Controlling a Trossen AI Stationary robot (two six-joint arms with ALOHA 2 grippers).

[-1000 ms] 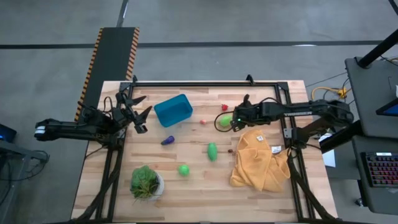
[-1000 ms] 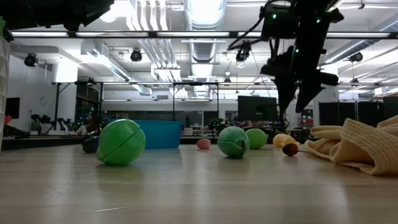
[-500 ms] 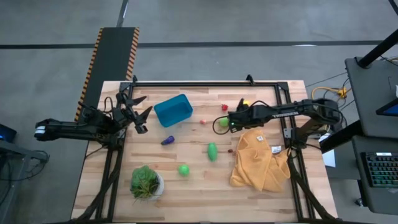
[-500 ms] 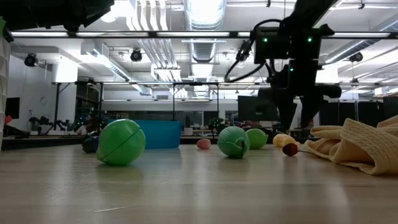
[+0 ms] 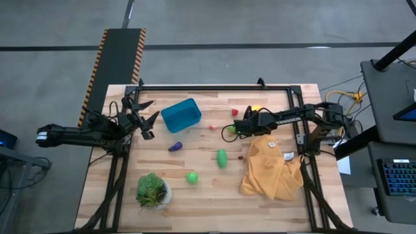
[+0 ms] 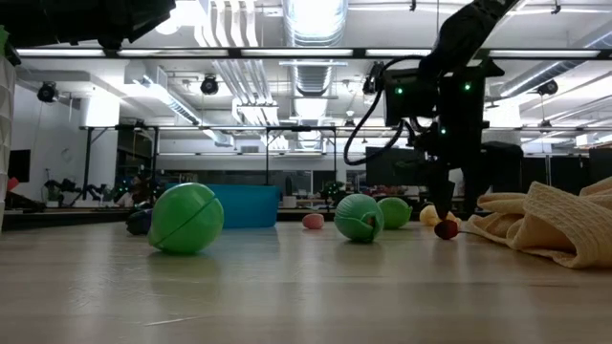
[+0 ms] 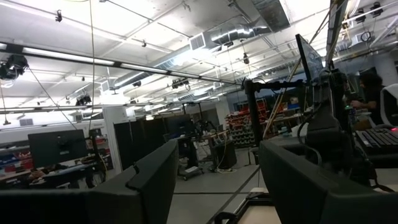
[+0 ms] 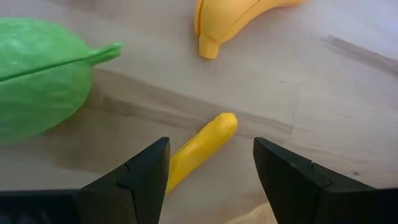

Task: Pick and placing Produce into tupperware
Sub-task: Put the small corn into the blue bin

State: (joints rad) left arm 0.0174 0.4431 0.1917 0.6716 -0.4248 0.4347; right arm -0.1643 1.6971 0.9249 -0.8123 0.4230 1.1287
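Right wrist view tells the most: the right gripper [image 8: 208, 165] hangs low over the wood with its two dark fingers [image 8: 140, 174] parted and nothing between the pads, and a slim yellow piece [image 8: 199, 149] lies on the table in the gap, its far tip poking out beyond them. Just past it lies a yellow banana [image 8: 239, 18], and off to one side a big green fruit [image 8: 37, 84] with a short stem.

From above, that gripper [image 5: 239, 127] sits near the middle of the table, right beside the mustard cloth [image 5: 270, 166]. The teal tupperware [image 5: 181, 115] stands well apart from it, toward the left arm, with no produce visible inside. A purple eggplant [image 5: 175, 147] lies near the tub, and two more green pieces [image 5: 221, 158] rest farther toward the front edge, beside a potted plant [image 5: 153, 190].

The left gripper [image 5: 144, 120] waits near the tub, held off the table with its fingers partly open and holding nothing.

To my eye the job is the pick itself. The slim piece runs slantwise to the fingers, so I would turn the wrist until the pads face its long sides, go down until they straddle it, and close gently; rounded plastic could well squirt out. Keeping clear of the banana and green fruit matters too.
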